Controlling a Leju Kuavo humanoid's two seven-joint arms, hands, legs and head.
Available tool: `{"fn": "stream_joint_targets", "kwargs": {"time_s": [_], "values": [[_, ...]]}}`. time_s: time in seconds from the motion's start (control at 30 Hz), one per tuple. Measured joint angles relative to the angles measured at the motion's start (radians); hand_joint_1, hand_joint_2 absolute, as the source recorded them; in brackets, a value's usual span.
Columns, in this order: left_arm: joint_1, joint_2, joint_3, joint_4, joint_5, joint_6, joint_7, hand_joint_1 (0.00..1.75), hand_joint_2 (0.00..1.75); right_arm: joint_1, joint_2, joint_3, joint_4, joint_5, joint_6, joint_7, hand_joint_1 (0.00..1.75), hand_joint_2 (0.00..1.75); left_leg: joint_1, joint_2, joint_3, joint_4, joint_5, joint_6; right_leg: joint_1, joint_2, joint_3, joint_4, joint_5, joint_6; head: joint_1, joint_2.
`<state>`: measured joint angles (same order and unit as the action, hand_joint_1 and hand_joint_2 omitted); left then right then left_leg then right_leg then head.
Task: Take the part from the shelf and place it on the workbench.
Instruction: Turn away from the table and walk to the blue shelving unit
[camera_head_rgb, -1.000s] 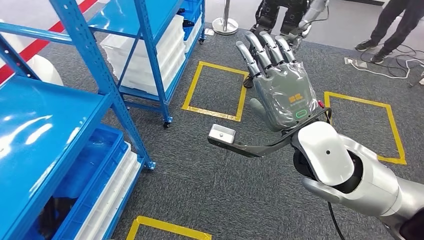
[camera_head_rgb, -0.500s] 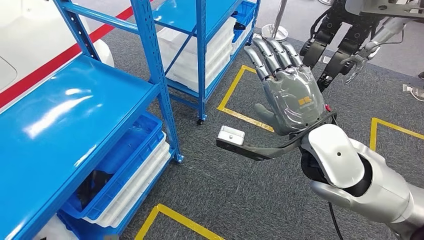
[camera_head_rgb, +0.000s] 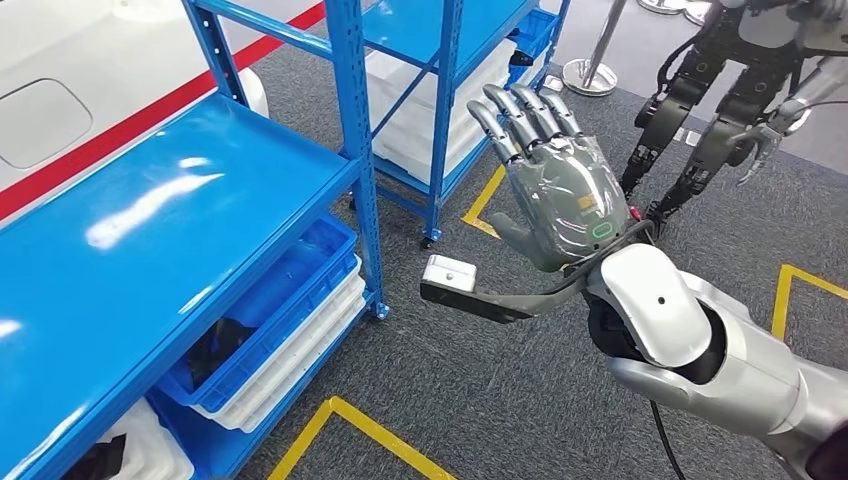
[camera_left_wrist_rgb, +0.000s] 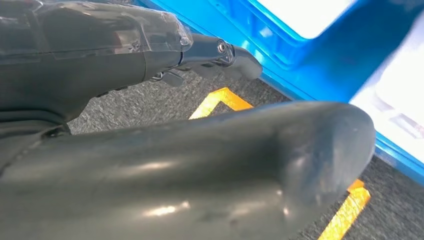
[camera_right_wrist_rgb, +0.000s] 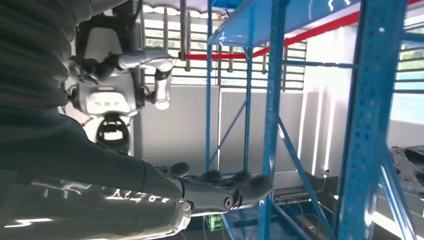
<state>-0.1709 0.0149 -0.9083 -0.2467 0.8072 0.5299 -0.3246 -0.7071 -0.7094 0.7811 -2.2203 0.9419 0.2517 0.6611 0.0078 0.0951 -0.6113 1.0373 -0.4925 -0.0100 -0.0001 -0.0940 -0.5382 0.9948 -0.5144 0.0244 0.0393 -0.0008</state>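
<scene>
Two marks sit on the back of the right hand (camera_head_rgb: 560, 200): a small orange logo and a green outlined oval, neither readable as words. That hand is raised in front of the blue shelf (camera_head_rgb: 150, 230), its fingers (camera_head_rgb: 520, 115) spread and straight, holding nothing. A black bracket with a small white camera box (camera_head_rgb: 446, 273) juts from its wrist.

Under the shelf's bare glossy top board, a blue bin (camera_head_rgb: 265, 310) rests on a white tray (camera_head_rgb: 290, 365); a dark thing (camera_head_rgb: 215, 345) lies inside the bin, too shadowed to say whether it is the part. Another dark thing (camera_head_rgb: 100, 460) lies in a white tray at the shelf's lowest corner. A second blue rack (camera_head_rgb: 450, 60) behind carries stacked white trays (camera_head_rgb: 420, 115).

In the left wrist view, the left hand (camera_left_wrist_rgb: 150, 150) hangs over grey carpet and yellow floor tape (camera_left_wrist_rgb: 220, 100), beside a blue bin edge; its thumb and one finger show, but I cannot tell how the fingers are set.

Another robot (camera_head_rgb: 740, 90) stands on the carpet beyond the right hand.
</scene>
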Motion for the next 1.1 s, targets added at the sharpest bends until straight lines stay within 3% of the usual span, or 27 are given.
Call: {"fn": "stream_joint_targets", "kwargs": {"time_s": [0.07, 0.1, 0.13, 0.2, 0.23, 0.27, 0.3, 0.33, 0.4, 0.43, 0.5, 0.53, 0.57, 0.6, 0.63, 0.7, 0.77, 0.8, 0.83, 0.87, 0.93, 0.97, 1.0, 1.07, 1.1], "values": [[0.000, 0.000, 0.000, 0.000, 0.000, 0.000, 0.000, 0.00, 0.00, -0.001, -0.001, -0.001, 0.000, 0.000, -0.001, 0.000, 0.00, 1.75, 0.001, -0.023, -0.003, -0.001, 0.003, 0.013, -0.003, -0.007, 0.001, 0.003, -0.007, 0.004, 0.004, 0.000], [-0.001, 0.000, 0.000, 0.000, -0.001, 0.000, 0.001, 0.00, 0.00, 0.000, -0.002, -0.001, 0.000, 0.000, -0.001, 0.000, 0.00, 1.75, 0.001, -0.035, -0.004, -0.002, 0.005, 0.018, -0.006, 0.006, -0.003, 0.019, -0.022, 0.007, 0.005, 0.000], [-0.002, 0.000, 0.000, 0.000, -0.002, 0.000, 0.002, 0.00, 0.00, 0.001, -0.004, -0.002, 0.000, -0.002, -0.001, 0.000, 0.00, 1.75, 0.002, -0.048, -0.004, -0.002, 0.008, 0.023, -0.009, 0.027, -0.017, 0.055, -0.049, 0.011, 0.007, 0.000], [-0.003, -0.001, 0.000, 0.000, -0.005, 0.001, 0.010, 0.00, 0.00, 0.003, -0.010, -0.006, 0.000, -0.008, -0.002, 0.000, 0.00, 1.75, 0.001, -0.073, -0.006, -0.003, 0.011, 0.031, -0.010, 0.073, -0.069, 0.183, -0.121, 0.015, 0.014, 0.000], [-0.003, -0.001, 0.000, 0.000, -0.006, 0.000, 0.018, 0.00, 0.00, 0.005, -0.013, -0.008, 0.000, -0.013, -0.002, 0.000, 0.00, 1.75, 0.000, -0.086, -0.007, -0.003, 0.013, 0.033, -0.009, 0.083, -0.099, 0.249, -0.147, 0.014, 0.018, 0.000], [-0.002, 0.000, 0.000, 0.000, -0.007, -0.002, 0.028, 0.00, 0.00, 0.008, -0.015, -0.010, 0.000, -0.018, -0.003, 0.000, 0.00, 1.75, -0.002, -0.100, -0.007, -0.003, 0.014, 0.035, -0.008, 0.087, -0.118, 0.289, -0.155, 0.011, 0.022, 0.000], [-0.001, 0.000, 0.000, 0.000, -0.007, -0.006, 0.041, 0.00, 0.00, 0.011, -0.017, -0.012, 0.000, -0.021, -0.002, 0.000, 0.00, 1.75, -0.005, -0.115, -0.007, -0.003, 0.015, 0.037, -0.008, 0.090, -0.122, 0.293, -0.142, 0.006, 0.027, 0.000], [0.001, 0.001, 0.000, 0.000, -0.008, -0.013, 0.057, 0.00, 0.00, 0.012, -0.019, -0.014, 0.000, -0.024, -0.002, 0.000, 0.00, 1.75, -0.007, -0.130, -0.006, -0.003, 0.016, 0.038, -0.007, 0.095, -0.109, 0.258, -0.111, -0.001, 0.030, 0.000], [0.008, 0.002, 0.000, 0.000, -0.010, -0.035, 0.097, 0.00, 0.00, 0.013, -0.025, -0.020, -0.002, -0.024, 0.001, 0.000, 0.00, 1.75, -0.012, -0.157, -0.004, -0.002, 0.018, 0.038, -0.005, 0.126, -0.051, 0.127, -0.037, -0.019, 0.034, 0.000], [0.012, 0.002, 0.000, 0.001, -0.012, -0.048, 0.119, 0.00, 0.00, 0.013, -0.028, -0.023, -0.003, -0.024, 0.004, 0.000, 0.00, 1.75, -0.013, -0.169, -0.005, -0.002, 0.020, 0.036, -0.004, 0.143, -0.027, 0.070, -0.014, -0.025, 0.032, 0.000], [0.025, 0.004, -0.001, 0.001, -0.017, -0.072, 0.170, 0.00, 0.00, 0.017, -0.035, -0.029, -0.008, -0.023, 0.014, 0.000, 0.00, 1.75, -0.010, -0.188, -0.014, -0.001, 0.026, 0.027, -0.002, 0.157, -0.006, 0.021, -0.008, -0.031, 0.031, 0.000], [0.033, 0.005, -0.001, 0.002, -0.018, -0.081, 0.191, 0.00, 0.00, 0.019, -0.037, -0.033, -0.011, -0.022, 0.019, 0.000, 0.00, 1.75, -0.007, -0.197, -0.018, -0.002, 0.030, 0.020, -0.001, 0.149, -0.005, 0.014, -0.008, -0.031, 0.032, 0.000], [0.041, 0.008, -0.001, 0.003, -0.020, -0.087, 0.209, 0.00, 0.00, 0.022, -0.038, -0.038, -0.013, -0.021, 0.023, 0.000, 0.00, 1.75, -0.006, -0.194, -0.022, 0.000, 0.030, 0.015, -0.002, 0.139, -0.004, 0.007, -0.005, -0.031, 0.034, 0.000], [0.047, 0.010, -0.002, 0.004, -0.021, -0.091, 0.222, 0.00, 0.00, 0.025, -0.038, -0.042, -0.015, -0.021, 0.025, 0.000, 0.00, 1.75, -0.008, -0.171, -0.028, 0.007, 0.022, 0.011, -0.004, 0.129, -0.002, 0.000, -0.001, -0.031, 0.031, 0.000], [0.050, 0.013, -0.002, 0.005, -0.022, -0.094, 0.232, 0.00, 0.00, 0.027, -0.038, -0.045, -0.017, -0.020, 0.028, 0.000, 0.00, 1.75, -0.010, -0.143, -0.040, 0.030, 0.003, 0.006, -0.006, 0.118, 0.000, -0.008, 0.004, -0.033, 0.027, 0.000], [0.052, 0.017, -0.002, 0.006, -0.023, -0.103, 0.256, 0.00, 0.00, 0.034, -0.040, -0.049, -0.022, -0.019, 0.034, 0.000, 0.00, 1.75, -0.008, -0.090, -0.087, 0.134, -0.062, -0.003, -0.006, 0.095, 0.002, -0.014, 0.009, -0.036, 0.016, 0.000], [0.054, 0.019, -0.003, 0.006, -0.024, -0.119, 0.287, 0.00, 0.00, 0.044, -0.043, -0.051, -0.026, -0.018, 0.040, 0.000, 0.00, 1.75, -0.002, -0.086, -0.136, 0.245, -0.109, -0.011, -0.006, 0.069, 0.001, -0.013, 0.009, -0.036, 0.007, 0.000], [0.056, 0.020, -0.003, 0.006, -0.023, -0.128, 0.303, 0.00, 0.00, 0.048, -0.043, -0.053, -0.028, -0.018, 0.043, 0.000, 0.00, 1.75, 0.000, -0.088, -0.139, 0.260, -0.107, -0.013, -0.006, 0.057, 0.001, -0.013, 0.008, -0.035, 0.004, 0.000], [0.058, 0.022, -0.003, 0.006, -0.023, -0.137, 0.316, 0.00, 0.00, 0.051, -0.044, -0.056, -0.029, -0.018, 0.045, 0.000, 0.00, 1.75, 0.001, -0.086, -0.123, 0.237, -0.087, -0.014, -0.006, 0.045, 0.002, -0.012, 0.007, -0.033, 0.002, 0.000], [0.059, 0.025, -0.003, 0.007, -0.021, -0.144, 0.327, 0.00, 0.00, 0.052, -0.045, -0.060, -0.031, -0.018, 0.046, 0.000, 0.00, 1.75, 0.000, -0.077, -0.087, 0.178, -0.056, -0.014, -0.006, 0.034, 0.002, -0.010, 0.005, -0.030, 0.000, 0.000], [0.060, 0.032, -0.003, 0.007, -0.015, -0.156, 0.340, 0.00, 0.00, 0.052, -0.047, -0.066, -0.036, -0.018, 0.049, 0.000, 0.00, 1.75, -0.005, -0.033, -0.012, 0.047, -0.012, -0.006, -0.003, 0.014, 0.004, -0.005, -0.001, -0.021, -0.001, 0.000], [0.060, 0.034, -0.003, 0.007, -0.012, -0.160, 0.345, 0.00, 0.00, 0.051, -0.049, -0.069, -0.040, -0.018, 0.051, 0.000, 0.00, 1.75, -0.009, -0.018, 0.009, 0.007, -0.004, 0.001, -0.001, 0.006, 0.004, -0.003, -0.003, -0.016, -0.002, 0.000], [0.060, 0.036, -0.003, 0.007, -0.008, -0.163, 0.348, 0.00, 0.00, 0.050, -0.051, -0.071, -0.042, -0.019, 0.053, 0.000, 0.00, 1.75, -0.012, -0.013, 0.015, -0.007, -0.005, 0.008, 0.001, -0.003, 0.004, -0.001, -0.004, -0.013, -0.001, 0.000], [0.062, 0.039, -0.003, 0.008, -0.001, -0.164, 0.353, 0.00, 0.00, 0.049, -0.054, -0.074, -0.045, -0.019, 0.057, 0.000, 0.00, 1.75, -0.013, -0.034, 0.011, -0.010, 0.001, 0.022, 0.001, -0.015, 0.004, 0.000, -0.007, -0.005, 0.001, 0.000], [0.062, 0.041, -0.003, 0.009, 0.001, -0.163, 0.354, 0.00, 0.00, 0.048, -0.055, -0.074, -0.047, -0.019, 0.058, 0.000, 0.00, 1.75, -0.012, -0.045, 0.010, -0.011, 0.004, 0.028, -0.001, -0.004, 0.003, 0.007, -0.016, -0.001, 0.002, 0.000]]}}
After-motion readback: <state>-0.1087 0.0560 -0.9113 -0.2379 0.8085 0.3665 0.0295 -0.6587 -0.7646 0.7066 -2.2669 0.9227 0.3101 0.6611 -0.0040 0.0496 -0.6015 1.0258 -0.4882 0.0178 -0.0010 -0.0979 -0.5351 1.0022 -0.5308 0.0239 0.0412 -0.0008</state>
